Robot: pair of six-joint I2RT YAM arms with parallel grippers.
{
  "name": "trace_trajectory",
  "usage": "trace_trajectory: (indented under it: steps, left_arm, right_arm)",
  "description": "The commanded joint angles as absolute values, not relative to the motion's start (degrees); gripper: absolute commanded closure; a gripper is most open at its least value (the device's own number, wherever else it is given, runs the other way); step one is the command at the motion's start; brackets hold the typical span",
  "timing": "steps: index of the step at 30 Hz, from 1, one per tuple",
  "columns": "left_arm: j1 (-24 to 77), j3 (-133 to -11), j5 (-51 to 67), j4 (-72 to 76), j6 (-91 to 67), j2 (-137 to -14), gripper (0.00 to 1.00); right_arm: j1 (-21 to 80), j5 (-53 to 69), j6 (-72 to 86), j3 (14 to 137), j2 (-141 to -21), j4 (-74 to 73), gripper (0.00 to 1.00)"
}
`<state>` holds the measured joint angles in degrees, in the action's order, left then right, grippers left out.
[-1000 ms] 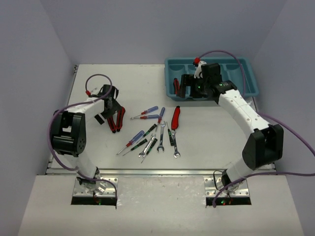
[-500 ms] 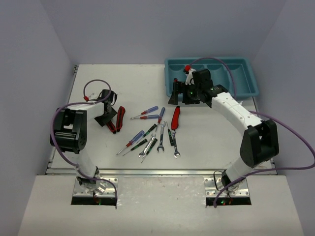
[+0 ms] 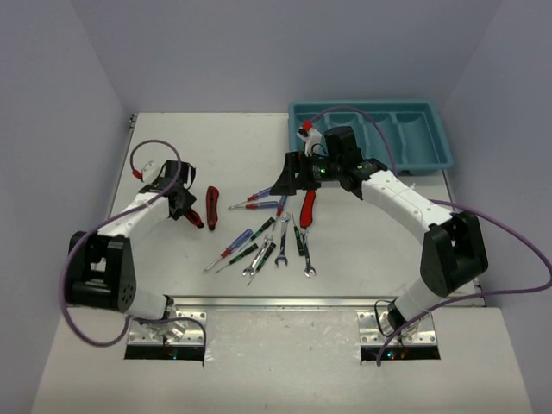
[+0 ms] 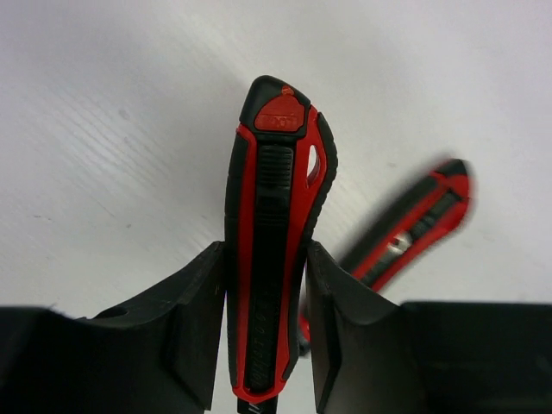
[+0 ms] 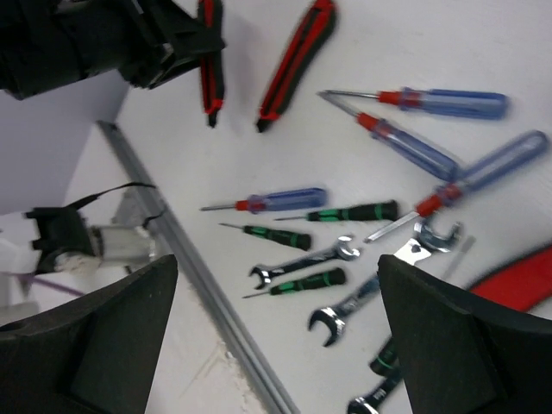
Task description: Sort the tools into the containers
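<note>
My left gripper (image 3: 188, 213) (image 4: 267, 328) is shut on a red-and-black folding knife (image 4: 272, 250) at the table's left; both fingers (image 4: 190, 328) press its sides. A second knife (image 3: 212, 205) (image 4: 414, 228) lies just right of it. A third knife (image 3: 308, 207) lies mid-table among blue-handled screwdrivers (image 3: 263, 193) (image 5: 448, 103), thin black-and-green screwdrivers (image 5: 345, 212) and silver wrenches (image 3: 282, 253) (image 5: 306, 263). My right gripper (image 3: 289, 177) (image 5: 276, 345) hangs open and empty above these tools. The teal container tray (image 3: 373, 106) sits at the back right.
A metal rail (image 5: 207, 293) runs along the table's near edge. Purple cables (image 3: 362, 116) loop off both arms, the right one over the tray. Grey walls close in the table on three sides.
The left gripper has shut on the knife and shifted slightly toward the left edge. The right arm has swung from over the tray leftward to above the tools, still open.
</note>
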<state>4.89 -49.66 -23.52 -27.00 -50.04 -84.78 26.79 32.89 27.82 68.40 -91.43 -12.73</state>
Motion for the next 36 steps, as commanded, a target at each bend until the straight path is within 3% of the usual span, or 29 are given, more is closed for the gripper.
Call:
trace_trajectory:
  steps: [1, 5, 11, 15, 18, 19, 20, 21, 23, 24, 27, 29, 36]
  left_arm:
    - [13.15, -48.14, -15.58, -15.1, -45.32, -70.1, 1.0]
    - [21.74, -43.87, -3.76, -0.04, -46.5, -65.07, 1.0]
    - [28.32, -44.06, 2.03, 11.16, -49.92, -65.3, 1.0]
    - [29.74, -44.77, 1.23, 12.22, -50.96, -65.64, 1.0]
    - [29.88, -44.97, 1.32, 12.66, -51.85, -66.23, 1.0]
    - [29.88, -45.25, 1.21, 12.44, -51.8, -66.58, 0.98]
    - [29.88, -45.82, 0.79, 11.6, -51.53, -66.84, 0.88]
    - [29.88, -46.52, -0.19, 10.23, -50.97, -67.21, 0.66]
    - [29.81, -51.55, -9.81, -1.37, -47.89, -68.09, 0.06]
    - [29.73, -53.89, -14.92, -6.83, -46.91, -68.76, 0.0]
    - [28.02, -60.78, -30.04, -22.46, -46.16, -72.25, 0.0]
    - [25.18, -61.91, -31.9, -26.77, -46.53, -73.9, 0.0]
    - [15.83, -53.94, -20.34, -18.99, -38.93, -78.64, 0.0]
  right_arm:
    - [30.22, 48.18, 33.27, 70.93, -95.84, 0.54, 0.03]
    - [32.62, 46.94, 38.51, 71.09, -98.5, 7.3, 0.07]
    - [33.53, 45.93, 41.26, 69.71, -99.67, 11.63, 0.28]
    - [33.52, 45.42, 41.91, 67.76, -98.77, 12.9, 0.61]
    - [33.49, 44.47, 42.21, 66.86, -98.21, 13.88, 0.97]
    - [33.49, 43.45, 42.12, 66.77, -97.95, 13.67, 1.0]
    - [33.51, 42.18, 41.6, 66.71, -97.55, 12.93, 1.0]
    - [33.57, 40.45, 41.04, 66.75, -97.23, 11.9, 1.0]
    - [32.67, 33.73, 38.11, 69.14, -96.88, 3.5, 1.0]
    - [31.82, 30.03, 37.08, 70.5, -97.07, -0.29, 1.0]
    - [26.0, 18.54, 34.6, 78.01, -101.03, -14.08, 1.0]
    - [22.26, 13.2, 33.38, 83.54, -103.86, -18.14, 1.0]
    - [14.22, 5.12, 22.6, 108.66, -121.63, -30.07, 1.0]
